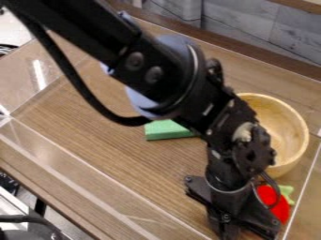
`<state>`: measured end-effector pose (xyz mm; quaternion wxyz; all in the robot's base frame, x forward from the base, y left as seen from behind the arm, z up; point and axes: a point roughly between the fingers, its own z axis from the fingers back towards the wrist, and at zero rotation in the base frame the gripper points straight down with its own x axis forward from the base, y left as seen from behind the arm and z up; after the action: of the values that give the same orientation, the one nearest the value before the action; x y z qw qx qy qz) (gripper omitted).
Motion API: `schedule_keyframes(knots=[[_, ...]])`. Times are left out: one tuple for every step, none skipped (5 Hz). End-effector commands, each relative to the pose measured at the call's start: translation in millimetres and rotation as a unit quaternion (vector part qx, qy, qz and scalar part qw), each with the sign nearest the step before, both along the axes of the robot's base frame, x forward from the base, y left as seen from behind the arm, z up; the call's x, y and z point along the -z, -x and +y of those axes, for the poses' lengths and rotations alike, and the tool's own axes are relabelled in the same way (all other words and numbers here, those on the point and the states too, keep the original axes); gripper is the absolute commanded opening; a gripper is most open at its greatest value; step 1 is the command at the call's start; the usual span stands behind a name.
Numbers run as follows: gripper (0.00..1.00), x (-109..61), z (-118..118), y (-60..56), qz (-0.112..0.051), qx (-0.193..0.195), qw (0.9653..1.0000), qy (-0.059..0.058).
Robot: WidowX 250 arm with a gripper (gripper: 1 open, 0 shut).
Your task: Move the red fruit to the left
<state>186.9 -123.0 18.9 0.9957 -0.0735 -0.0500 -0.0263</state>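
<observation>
- Pincer point(241, 220): you see it pointing straight down at the lower right of the table, its black fingers low over the wood. The blurred black body hides the gap between the jaws, so you cannot tell how far apart they stand, nor whether anything is held between them.
- Red fruit point(267, 197): you find it just to the right of the pincer, touching or nearly touching the black fingers, low on the table. Only part of its red surface shows; a green leafy bit sticks out at its right side.
- Arm point(150, 66): you follow it from the upper left corner, thick and black with a blue-grey patch at its middle, down across the view to the pincer.
- Wooden bowl point(291, 136): it stands behind the fruit, near the right edge, partly covered by the arm.
- Green block point(164, 130): it lies flat, left of the bowl, under the arm.
- Table point(88, 141): brown wood grain, with a clear wall along its left and near edges.
</observation>
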Motion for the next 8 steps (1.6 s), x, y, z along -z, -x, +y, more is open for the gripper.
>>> schedule_keyframes(knots=[[1.0,-5.1,-11,-3.9,-0.011,0.005,0.9999,0.004],[0.0,-9.6,-21,-5.5,-0.013,0.024,0.9996,0.002],[0.0,-22.0,-20,-7.7,-0.029,0.034,0.999,0.008],[0.0,-35.0,-18,-11.0,-0.046,0.043,0.998,0.011],[0.0,-41.3,-12,-11.6,-0.068,0.038,0.9968,0.012],[0.0,-45.8,-7,-11.4,-0.089,0.034,0.9953,0.013],[0.0,-65.6,-3,-8.5,-0.103,-0.013,0.9945,0.011],[0.0,-84.8,3,-7.7,-0.115,-0.064,0.9913,0.013]])
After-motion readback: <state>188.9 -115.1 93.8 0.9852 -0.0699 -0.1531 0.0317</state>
